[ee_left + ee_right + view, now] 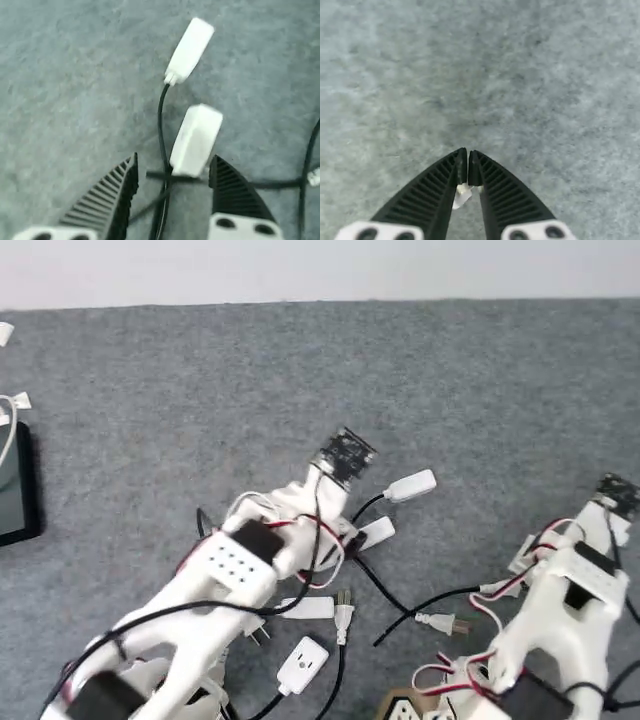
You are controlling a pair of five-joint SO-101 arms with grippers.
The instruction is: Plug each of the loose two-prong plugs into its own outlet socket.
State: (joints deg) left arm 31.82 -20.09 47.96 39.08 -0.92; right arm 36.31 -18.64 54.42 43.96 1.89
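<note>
Left pincer: partly open, empty.
Outlet socket: mid-table, black cord alongside.
Risk: an off-centre squeeze could skid the socket or pinch the cord instead.
Socket versus pincer: between the fingers, crowding one side.
Loose plug: nearer the table's front edge, unplugged.
Right pincer: pressed shut.

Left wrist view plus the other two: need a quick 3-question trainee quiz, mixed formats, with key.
1. True or false: the left tool is open.
2. What sits in the left tool's gap? A) a white block on a black cord; B) a screwdriver; C) a red ball.
3. Fill in: in the right wrist view, the right tool is ____ (open or shut).

Key: 1 true; 2 A; 3 shut.
</note>
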